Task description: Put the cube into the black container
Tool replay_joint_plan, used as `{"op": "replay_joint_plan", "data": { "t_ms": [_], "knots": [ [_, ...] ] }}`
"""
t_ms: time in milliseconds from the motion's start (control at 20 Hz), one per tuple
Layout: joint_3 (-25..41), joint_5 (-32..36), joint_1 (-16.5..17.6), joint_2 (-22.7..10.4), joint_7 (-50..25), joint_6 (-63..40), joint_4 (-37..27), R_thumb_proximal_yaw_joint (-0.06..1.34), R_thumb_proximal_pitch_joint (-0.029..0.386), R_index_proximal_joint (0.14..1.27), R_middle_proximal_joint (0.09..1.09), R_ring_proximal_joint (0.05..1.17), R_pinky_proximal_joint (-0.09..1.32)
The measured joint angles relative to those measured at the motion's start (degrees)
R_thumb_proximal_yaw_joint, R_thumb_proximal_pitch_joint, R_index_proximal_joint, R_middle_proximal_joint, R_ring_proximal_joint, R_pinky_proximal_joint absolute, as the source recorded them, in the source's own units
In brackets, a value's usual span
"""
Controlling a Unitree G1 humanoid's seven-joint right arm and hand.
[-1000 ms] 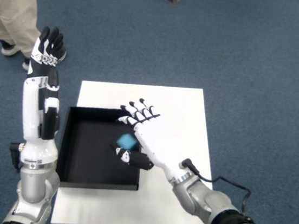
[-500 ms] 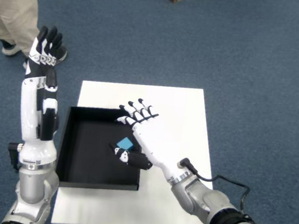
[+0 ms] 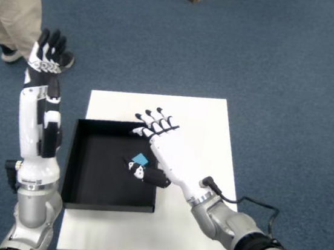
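Blue carpet (image 3: 284,66), white table (image 3: 216,125)

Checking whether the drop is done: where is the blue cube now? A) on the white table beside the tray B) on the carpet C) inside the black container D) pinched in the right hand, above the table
C: the cube lies on the floor of the black container, just beside the open right hand.

My right hand (image 3: 166,152) covers part of the black container (image 3: 97,171), hiding its right wall and some of the floor beneath my palm. Just beyond my thumb, the cube (image 3: 141,159) shows only partly, so I cannot tell whether my thumb touches it. My forearm runs off the bottom edge.
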Motion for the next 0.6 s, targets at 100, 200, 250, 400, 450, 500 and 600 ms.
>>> {"op": "replay_joint_plan", "data": {
  "t_ms": [100,200,250,400,450,500,600],
  "knots": [
    [-0.1,0.6,0.3,-0.6,-0.9,-0.1,0.0,0.61,0.104,0.56,0.22,0.19,0.06],
    [-1.6,2.2,1.6,-2.5,-2.6,-2.2,-0.3,0.62,0.104,0.56,0.22,0.19,0.06],
    [-2.3,3.6,2.5,-3.4,-3.5,-3.5,-0.2,0.62,0.105,0.56,0.22,0.19,0.06],
    [-4.0,6.8,4.2,-4.3,-4.9,-8.1,1.0,0.61,0.105,0.56,0.23,0.20,0.06],
    [-4.1,7.2,4.2,-4.5,-4.9,-9.6,1.5,0.61,0.103,0.56,0.23,0.20,0.07],
    [-4.4,7.8,4.2,-4.7,-5.2,-11.0,2.3,0.61,0.102,0.56,0.25,0.23,0.09],
    [-5.9,8.8,4.3,-5.4,-6.8,-13.4,3.8,0.62,0.104,0.57,0.29,0.27,0.15]
  ]
}}
